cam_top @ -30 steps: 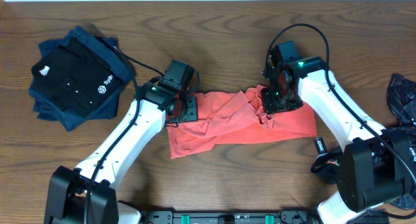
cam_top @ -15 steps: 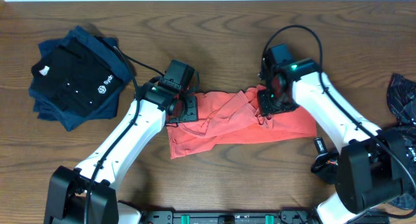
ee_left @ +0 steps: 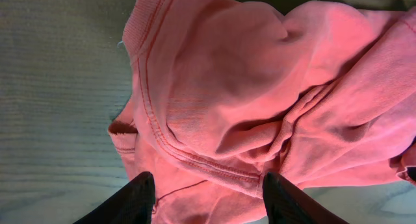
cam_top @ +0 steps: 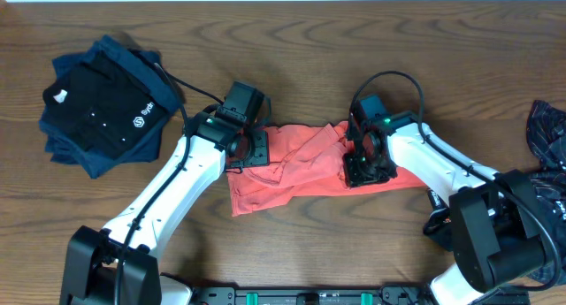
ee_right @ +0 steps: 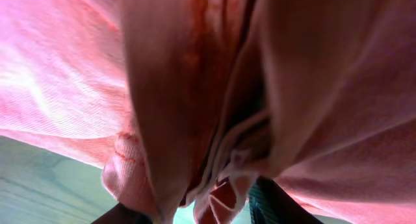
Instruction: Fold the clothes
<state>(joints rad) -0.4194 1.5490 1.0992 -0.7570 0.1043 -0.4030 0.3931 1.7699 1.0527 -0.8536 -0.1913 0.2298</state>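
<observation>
Right gripper (cam_top: 363,171), still part open, has come down onto the shirt (cam_top: 292,177) — no side drawn inward yet; left gripper (cam_top: 252,153) stays spread at its edge.

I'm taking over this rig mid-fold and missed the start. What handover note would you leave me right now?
Left tool: open, straddling the left edge of the coral-red T-shirt.
Right tool: part open, down at a bunch of the shirt's right part.
Done: dark shirts lie stacked and folded at far left.
To do: the T-shirt is a rumpled strip, so finish folding it. A dark patterned garment waits at the right edge.
</observation>
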